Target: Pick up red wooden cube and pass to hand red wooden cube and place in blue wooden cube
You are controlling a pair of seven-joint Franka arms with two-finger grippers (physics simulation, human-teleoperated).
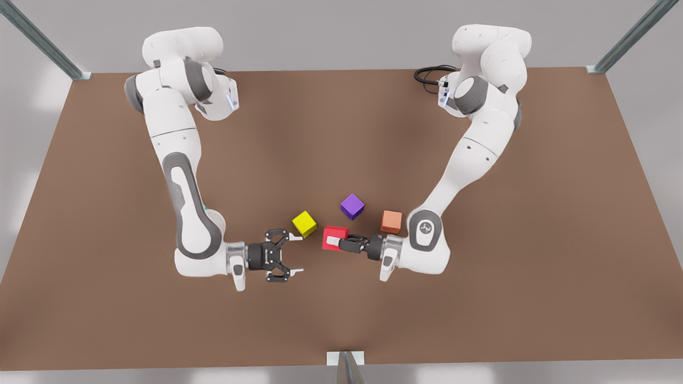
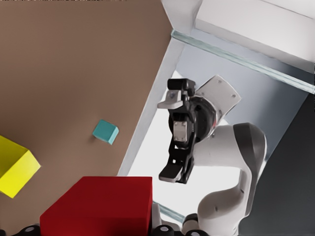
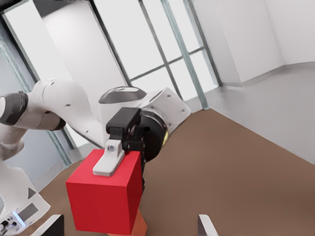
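Above the brown counter (image 1: 106, 240), the red wooden cube (image 1: 334, 237) is gripped by the left tool (image 1: 332, 241), its arm stretched level toward the right tool (image 1: 295, 254), the hand, which is held spread open nearby, facing the cube without touching it.

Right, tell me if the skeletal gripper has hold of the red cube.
No, the right gripper stands open, apart from the red wooden cube, which the left gripper clamps.
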